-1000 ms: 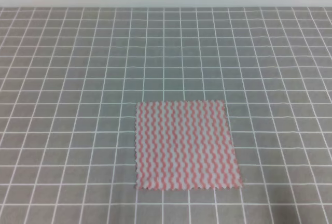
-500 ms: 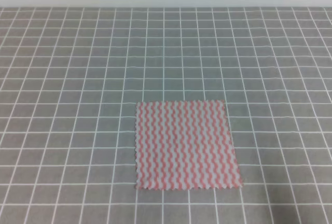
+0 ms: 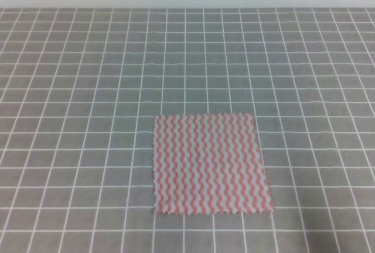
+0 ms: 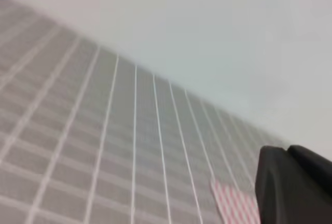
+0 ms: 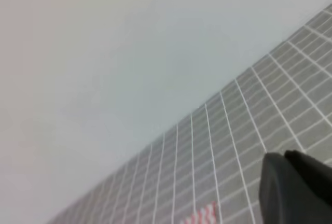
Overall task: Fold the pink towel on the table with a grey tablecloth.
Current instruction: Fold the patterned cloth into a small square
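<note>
Progress: nothing folded yet, every fold is waiting | pink towel is lying flat and square on the table with a grey tablecloth, near the front edge | grippers: only dark corners are showing in wrist views, opening impossible to judge, neither touching cloth.

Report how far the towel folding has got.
Nothing is done yet: the pink towel lies flat and unfolded on the grey tablecloth. Nothing is in hand; neither gripper appears in the high view, and only a dark gripper part shows in each wrist view. The whole fold remains.
</note>
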Motion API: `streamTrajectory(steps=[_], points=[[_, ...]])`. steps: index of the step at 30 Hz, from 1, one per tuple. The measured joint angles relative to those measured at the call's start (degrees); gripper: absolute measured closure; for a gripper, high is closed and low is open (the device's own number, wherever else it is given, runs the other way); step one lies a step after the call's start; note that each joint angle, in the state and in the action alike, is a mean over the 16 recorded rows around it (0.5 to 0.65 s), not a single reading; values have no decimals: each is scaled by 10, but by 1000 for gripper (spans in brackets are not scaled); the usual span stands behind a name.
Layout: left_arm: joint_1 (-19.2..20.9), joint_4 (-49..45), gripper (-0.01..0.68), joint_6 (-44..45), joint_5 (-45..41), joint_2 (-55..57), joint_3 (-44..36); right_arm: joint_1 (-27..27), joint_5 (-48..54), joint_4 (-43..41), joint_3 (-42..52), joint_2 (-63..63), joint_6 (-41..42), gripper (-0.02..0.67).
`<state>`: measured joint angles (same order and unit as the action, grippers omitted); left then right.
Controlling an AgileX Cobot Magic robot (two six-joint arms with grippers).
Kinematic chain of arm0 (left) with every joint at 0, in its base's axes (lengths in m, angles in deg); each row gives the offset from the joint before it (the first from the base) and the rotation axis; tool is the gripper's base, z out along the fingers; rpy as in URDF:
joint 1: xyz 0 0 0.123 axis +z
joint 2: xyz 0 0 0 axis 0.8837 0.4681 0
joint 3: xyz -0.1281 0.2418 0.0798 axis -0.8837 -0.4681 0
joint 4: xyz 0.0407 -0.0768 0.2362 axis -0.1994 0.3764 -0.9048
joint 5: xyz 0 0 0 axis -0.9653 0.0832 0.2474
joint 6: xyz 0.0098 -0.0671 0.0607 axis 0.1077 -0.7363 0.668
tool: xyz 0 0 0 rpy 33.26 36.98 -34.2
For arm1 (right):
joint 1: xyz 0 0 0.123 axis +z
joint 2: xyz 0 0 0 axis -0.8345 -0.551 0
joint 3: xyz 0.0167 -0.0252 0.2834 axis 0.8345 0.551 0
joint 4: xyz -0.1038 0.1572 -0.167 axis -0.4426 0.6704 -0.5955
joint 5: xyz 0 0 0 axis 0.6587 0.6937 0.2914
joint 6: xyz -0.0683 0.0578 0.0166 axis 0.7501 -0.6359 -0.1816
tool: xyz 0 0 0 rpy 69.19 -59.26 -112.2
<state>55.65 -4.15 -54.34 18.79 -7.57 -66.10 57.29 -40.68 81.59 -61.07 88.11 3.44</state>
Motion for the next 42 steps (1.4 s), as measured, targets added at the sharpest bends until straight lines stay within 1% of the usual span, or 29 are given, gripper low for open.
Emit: streamTrajectory(steps=[7, 15, 21, 26, 32, 36, 42], points=[[0, -1, 675, 2, -80, 78, 67, 0, 70, -67, -55, -57, 0, 665], [0, -4, 676, 28, -186, 243, 167, 0, 183, -151, -150, -172, 0, 665], [0, 11, 676, 68, -232, 343, 210, 0, 263, -187, -206, -268, 1, 665], [-2, 58, 675, 148, -235, 391, 221, 0, 304, -192, -232, -341, 10, 665], [-19, 172, 675, 278, -226, 434, 221, 15, 328, -176, -258, -423, 36, 665], [-37, 263, 675, 381, -226, 470, 221, 56, 316, -160, -276, -476, 51, 664], [-64, 379, 675, 495, -227, 525, 221, 148, 259, -139, -298, -553, 62, 664]])
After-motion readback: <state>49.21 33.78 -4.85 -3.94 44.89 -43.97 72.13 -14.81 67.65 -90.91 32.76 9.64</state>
